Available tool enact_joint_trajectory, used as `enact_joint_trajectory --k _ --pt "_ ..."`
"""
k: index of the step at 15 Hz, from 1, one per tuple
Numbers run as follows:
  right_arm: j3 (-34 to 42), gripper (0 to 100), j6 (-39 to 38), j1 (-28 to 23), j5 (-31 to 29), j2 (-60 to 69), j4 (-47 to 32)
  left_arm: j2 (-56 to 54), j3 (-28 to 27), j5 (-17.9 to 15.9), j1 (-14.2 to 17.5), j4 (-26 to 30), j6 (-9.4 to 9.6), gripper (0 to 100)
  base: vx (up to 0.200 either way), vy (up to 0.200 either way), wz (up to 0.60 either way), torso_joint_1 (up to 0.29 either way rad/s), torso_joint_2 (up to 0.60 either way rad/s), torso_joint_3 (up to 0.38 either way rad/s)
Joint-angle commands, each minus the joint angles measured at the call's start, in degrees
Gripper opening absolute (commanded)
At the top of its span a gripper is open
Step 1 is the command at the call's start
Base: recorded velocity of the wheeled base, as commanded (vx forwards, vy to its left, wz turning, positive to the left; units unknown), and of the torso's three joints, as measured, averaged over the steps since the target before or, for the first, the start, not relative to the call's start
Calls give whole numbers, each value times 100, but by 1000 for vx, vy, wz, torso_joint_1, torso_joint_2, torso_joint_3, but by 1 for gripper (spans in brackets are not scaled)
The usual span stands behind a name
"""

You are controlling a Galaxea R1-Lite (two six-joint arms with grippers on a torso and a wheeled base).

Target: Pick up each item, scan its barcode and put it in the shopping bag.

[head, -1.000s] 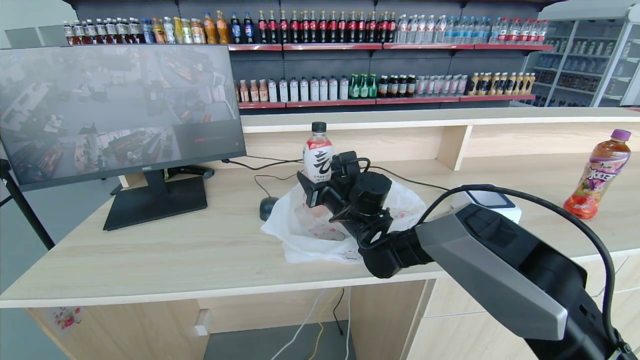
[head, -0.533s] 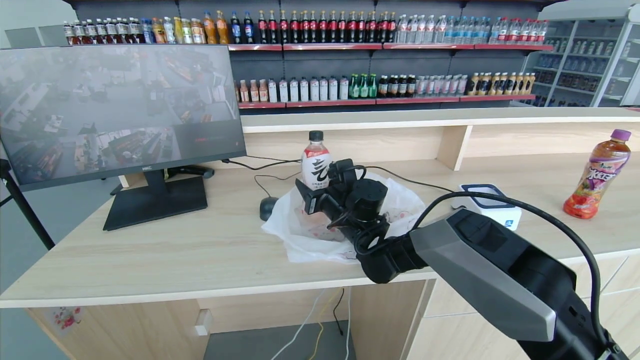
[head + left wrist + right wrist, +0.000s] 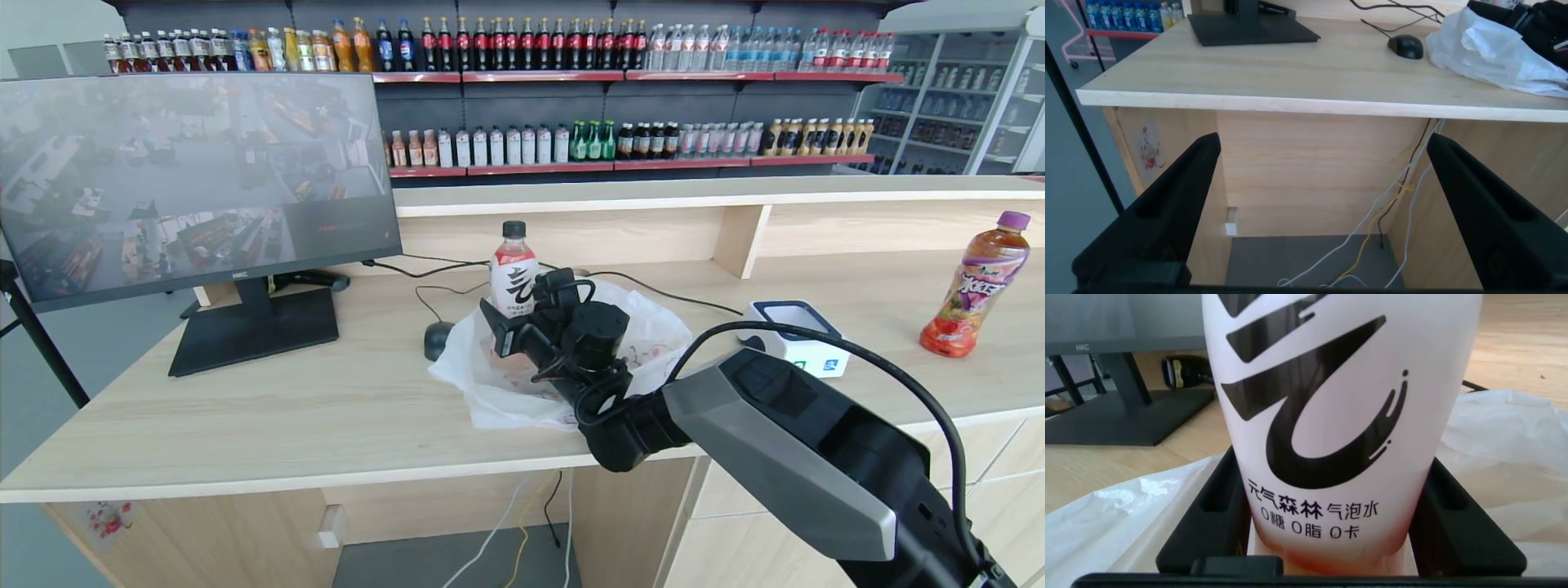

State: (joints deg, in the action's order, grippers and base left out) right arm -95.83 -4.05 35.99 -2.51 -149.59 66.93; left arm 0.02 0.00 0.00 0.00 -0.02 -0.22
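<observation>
While your left gripper [image 3: 1323, 208] is hanging spread wide and empty below the surface's [image 3: 245, 425] front edge, your right gripper [image 3: 522, 327], just past the mouse [image 3: 438, 339], is pinching the white bottle [image 3: 513, 273] upright over the shopping bag [image 3: 490, 392]. Heads up: I'm guessing that floppy plastic is going to fold under the base and tip it. Open room's lying rightward, before the scanner [image 3: 796, 335] and purple-capped bottle [image 3: 976, 286].

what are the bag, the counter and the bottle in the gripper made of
Bag: thin white plastic film, judging by its crumpled folds and slightly see-through look.
Bottle: likely clear plastic under a glossy white shrink sleeve. Pinkish liquid shows at the base, and the cap is black.
Counter: pale wood grain with a matte finish. Whether it is laminate or real wood, I cannot tell.
</observation>
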Motion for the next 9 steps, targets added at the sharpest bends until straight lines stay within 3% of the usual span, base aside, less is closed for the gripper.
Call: enact_joint_trajectory --k 1,9 --pt "12 0 0 5 -21 -9 5 -2 0 0 0 2 -4 100 0 0 0 0 0 0" --pt "152 0 -87 137 -109 -61 110 -2 0 0 0 -6 -4 100 0 0 0 0 0 0"
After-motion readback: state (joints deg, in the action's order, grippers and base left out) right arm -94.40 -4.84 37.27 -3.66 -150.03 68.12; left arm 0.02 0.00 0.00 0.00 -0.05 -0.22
